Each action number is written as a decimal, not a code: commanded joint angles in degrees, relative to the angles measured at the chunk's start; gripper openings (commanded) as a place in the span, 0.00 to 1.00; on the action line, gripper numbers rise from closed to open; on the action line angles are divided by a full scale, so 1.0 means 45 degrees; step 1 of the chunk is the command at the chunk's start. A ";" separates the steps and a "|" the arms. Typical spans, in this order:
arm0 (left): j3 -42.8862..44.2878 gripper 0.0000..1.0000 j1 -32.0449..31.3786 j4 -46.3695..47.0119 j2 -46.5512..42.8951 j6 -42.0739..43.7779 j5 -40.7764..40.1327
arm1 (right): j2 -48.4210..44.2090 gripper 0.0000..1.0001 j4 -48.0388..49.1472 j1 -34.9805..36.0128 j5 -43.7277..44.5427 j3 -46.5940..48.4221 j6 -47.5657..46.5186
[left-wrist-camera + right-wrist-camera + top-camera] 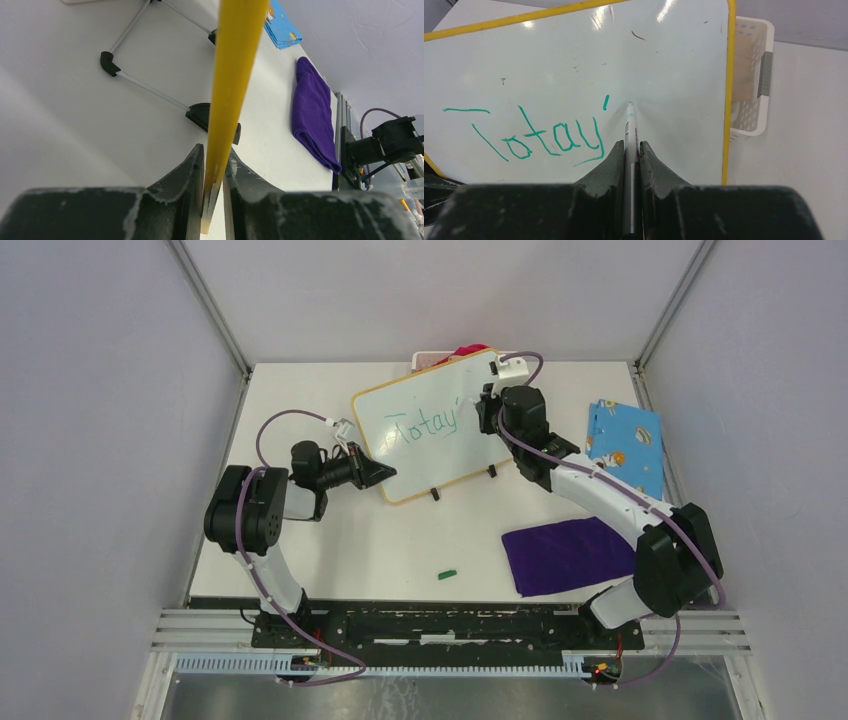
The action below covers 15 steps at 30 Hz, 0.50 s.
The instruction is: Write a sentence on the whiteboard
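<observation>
At the far middle of the table (400,540), the whiteboard (425,465) stands tilted on its black feet before a white basket (751,75); its green sentence (531,137) reads "Totay'". Left jaws are clamped on the board's yellow frame near its lower left corner, while right jaws grip a marker (630,132) whose tip touches the board just right of the apostrophe. Beside the right arm lie a purple cloth (565,553) and a blue patterned cloth (625,445).
</observation>
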 commanded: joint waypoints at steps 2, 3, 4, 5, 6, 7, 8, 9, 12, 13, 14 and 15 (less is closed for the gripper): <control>0.0197 0.25 0.0051 -0.0412 0.0281 0.0219 -0.0692 | 0.0288 0.00 0.0115 -0.0078 0.0163 0.0495 0.0113; 0.0197 0.25 0.0041 -0.0426 0.0272 0.0219 -0.0687 | 0.0312 0.00 0.0114 -0.0101 0.0160 0.0503 0.0100; 0.0199 0.25 0.0049 -0.0427 0.0285 0.0219 -0.0689 | 0.0353 0.00 0.0109 -0.0113 0.0159 0.0531 0.0098; 0.0212 0.25 0.0051 -0.0440 0.0294 0.0219 -0.0697 | 0.0365 0.00 0.0114 -0.0131 0.0161 0.0542 0.0093; 0.0211 0.25 0.0051 -0.0439 0.0298 0.0219 -0.0668 | 0.0399 0.00 0.0118 -0.0128 0.0130 0.0565 0.0076; 0.0223 0.25 0.0051 -0.0439 0.0301 0.0219 -0.0677 | 0.0444 0.00 0.0112 -0.0147 0.0109 0.0620 0.0090; 0.0224 0.25 0.0041 -0.0439 0.0301 0.0219 -0.0666 | 0.0495 0.00 0.0111 -0.0138 0.0070 0.0638 0.0091; 0.0220 0.25 0.0040 -0.0439 0.0301 0.0219 -0.0674 | 0.0539 0.00 0.0104 -0.0142 0.0043 0.0694 0.0071; 0.0220 0.25 0.0039 -0.0438 0.0291 0.0219 -0.0669 | 0.0664 0.00 0.0094 -0.0154 -0.0046 0.0801 -0.0015; 0.0212 0.25 0.0047 -0.0436 0.0295 0.0224 -0.0670 | 0.0684 0.00 0.0106 -0.0141 -0.0075 0.0822 -0.0043; 0.0225 0.25 0.0050 -0.0438 0.0291 0.0220 -0.0665 | 0.0704 0.00 0.0104 -0.0138 -0.0128 0.0844 -0.0034; 0.0222 0.25 0.0051 -0.0441 0.0290 0.0222 -0.0677 | 0.0733 0.00 0.0128 -0.0138 -0.0232 0.0844 -0.0036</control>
